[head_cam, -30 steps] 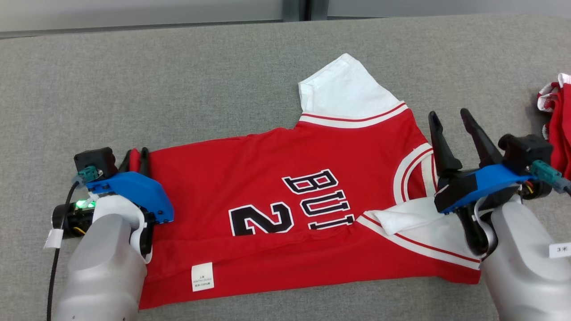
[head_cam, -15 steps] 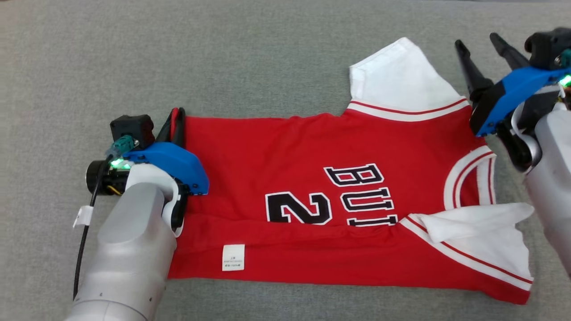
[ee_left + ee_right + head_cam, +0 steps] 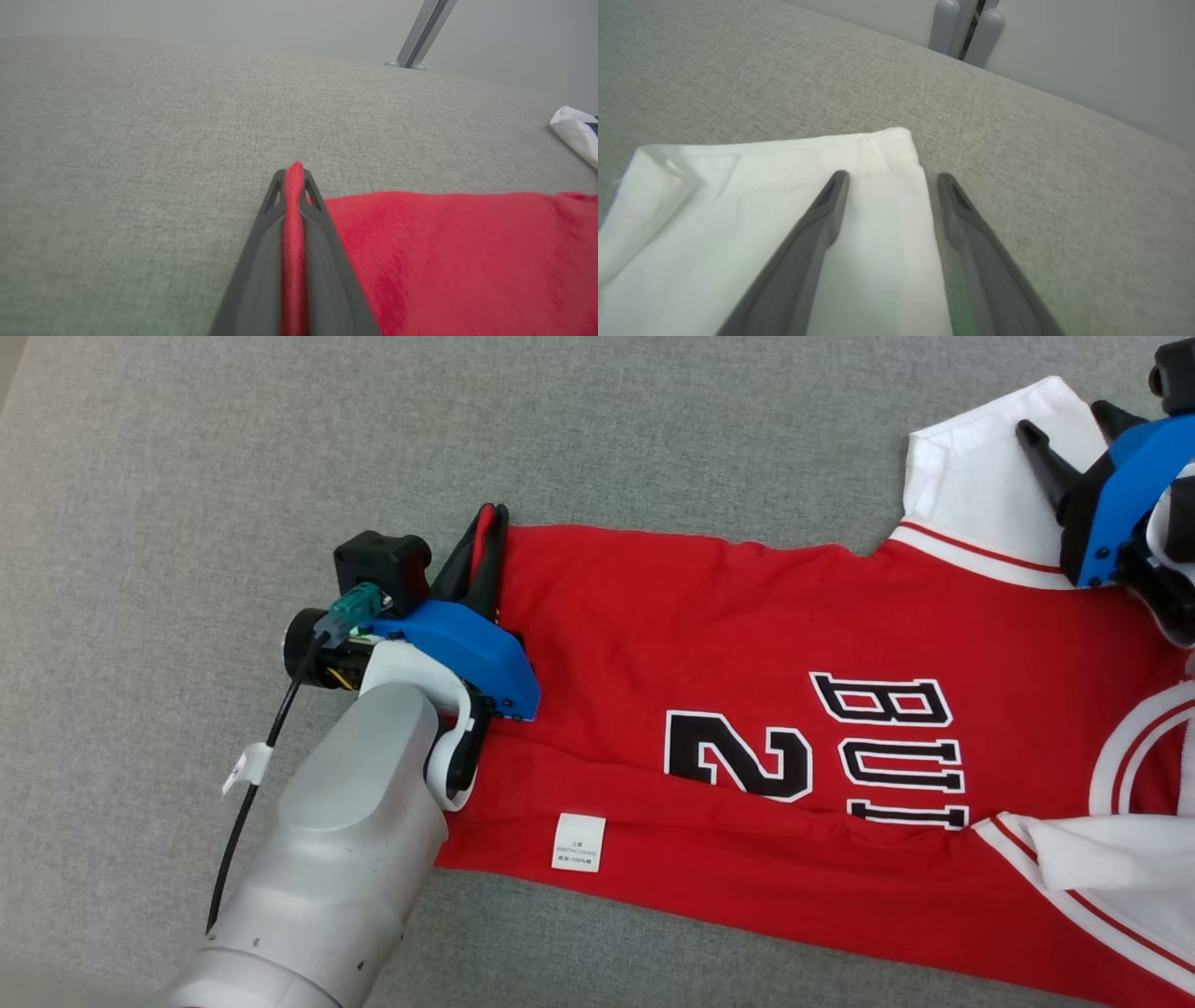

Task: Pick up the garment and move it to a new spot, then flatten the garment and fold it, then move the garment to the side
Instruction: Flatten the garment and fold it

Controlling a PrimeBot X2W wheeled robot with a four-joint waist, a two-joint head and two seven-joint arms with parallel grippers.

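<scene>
My left end effector (image 3: 490, 513) pinches the shirt's (image 3: 747, 644) hem corner (image 3: 293, 196); the right end effector (image 3: 1064, 418) is spread over the white sleeve (image 3: 971, 476). The shirt lies on the grey surface (image 3: 233, 476). I judge we're folding: close on that sleeve next.

The pale-grey forearm (image 3: 345, 859) ends in a blue wrist housing (image 3: 467, 653) and long, dark, tapered fingers (image 3: 454, 581). The left wrist carries a black camera block (image 3: 381, 565), a teal connector (image 3: 350, 611) and a white-tagged black cable (image 3: 245, 821).
</scene>
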